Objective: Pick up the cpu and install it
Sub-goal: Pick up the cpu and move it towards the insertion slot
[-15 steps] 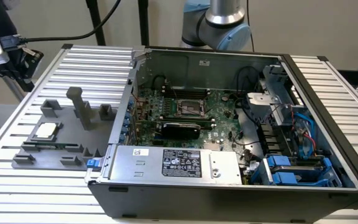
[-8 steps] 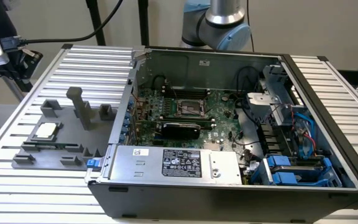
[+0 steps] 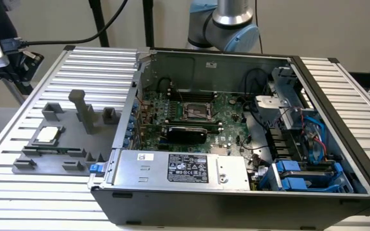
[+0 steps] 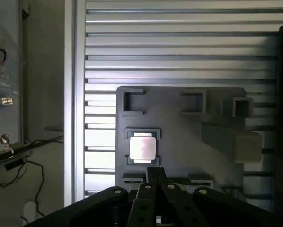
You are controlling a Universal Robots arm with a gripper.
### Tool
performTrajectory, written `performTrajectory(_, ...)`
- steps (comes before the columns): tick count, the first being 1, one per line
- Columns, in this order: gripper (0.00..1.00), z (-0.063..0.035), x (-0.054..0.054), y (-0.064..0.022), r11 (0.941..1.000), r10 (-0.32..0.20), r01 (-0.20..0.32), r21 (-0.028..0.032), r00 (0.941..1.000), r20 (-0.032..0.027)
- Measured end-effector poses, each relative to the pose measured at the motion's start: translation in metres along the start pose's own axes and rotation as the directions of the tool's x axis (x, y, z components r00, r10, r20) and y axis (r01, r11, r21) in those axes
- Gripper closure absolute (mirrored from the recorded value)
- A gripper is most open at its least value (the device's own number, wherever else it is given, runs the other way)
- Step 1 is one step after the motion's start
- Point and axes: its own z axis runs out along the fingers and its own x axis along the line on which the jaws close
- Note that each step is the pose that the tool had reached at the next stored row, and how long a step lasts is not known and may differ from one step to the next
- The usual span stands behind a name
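The cpu (image 3: 48,135) is a small silvery square chip lying flat in a holder on the grey fixture plate (image 3: 98,144), at the exterior view's left, outside the computer case. The wrist view looks down on the same cpu (image 4: 142,147) from well above, seated in its dark frame on the plate (image 4: 179,142). My gripper (image 4: 154,176) hangs high over the plate, close to the cpu's edge in that picture. Its fingers are pressed together and hold nothing. The black socket (image 3: 195,113) sits on the green motherboard inside the open case.
Grey blocks and a tall post (image 3: 82,108) rise from the fixture plate next to the cpu. The open case (image 3: 236,192) holds a power supply (image 3: 178,168), cables and blue drive brackets (image 3: 300,175). The ribbed metal table (image 3: 101,62) runs under everything; the arm's base (image 3: 227,24) stands behind the case.
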Motion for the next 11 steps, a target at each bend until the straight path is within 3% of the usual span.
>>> performTrajectory(5,0.88,0.0,0.0,0.0,1.0,0.0,0.0,0.0,1.0,-0.0062)
performTrajectory(7,0.82,0.0,0.0,0.0,1.0,0.0,0.0,0.0,1.0,-0.0087)
performTrajectory(10,0.64,0.0,0.0,0.0,1.0,0.001,-0.001,0.0001,0.9999,-0.0122)
performTrajectory(11,0.64,0.0,0.0,0.0,1.0,0.001,-0.001,0.0001,0.9999,-0.0122)
